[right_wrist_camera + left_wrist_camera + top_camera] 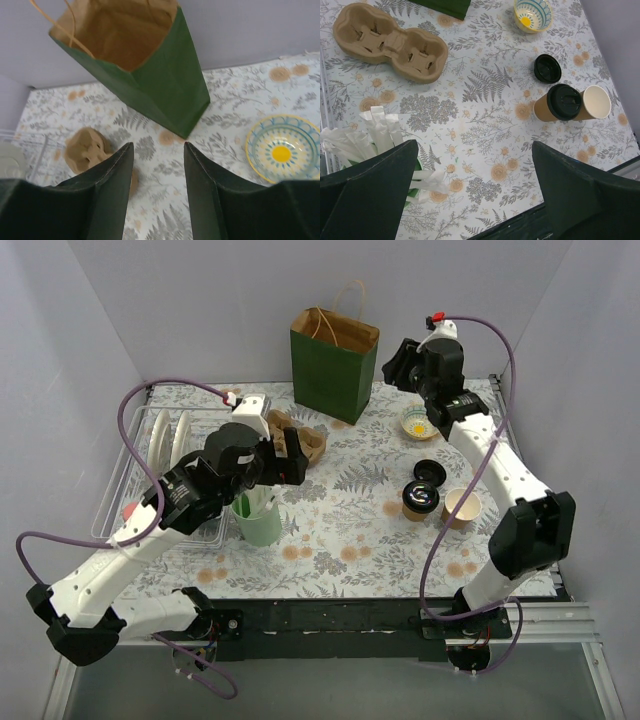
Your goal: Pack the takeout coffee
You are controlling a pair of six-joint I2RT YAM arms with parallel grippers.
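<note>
The takeout coffee, a brown kraft cup with a black lid, stands at the right middle of the table; it also shows in the left wrist view. The green paper bag stands open at the back, and the right wrist view looks into its empty brown inside. My left gripper is open and empty, raised over the table's left middle, well left of the coffee. My right gripper is open and empty, held high beside the bag's right side.
A lidless paper cup touches the coffee's right side. A loose black lid and a patterned bowl lie behind it. A cardboard cup carrier, a mint-green cup of white sticks and a dish rack are on the left.
</note>
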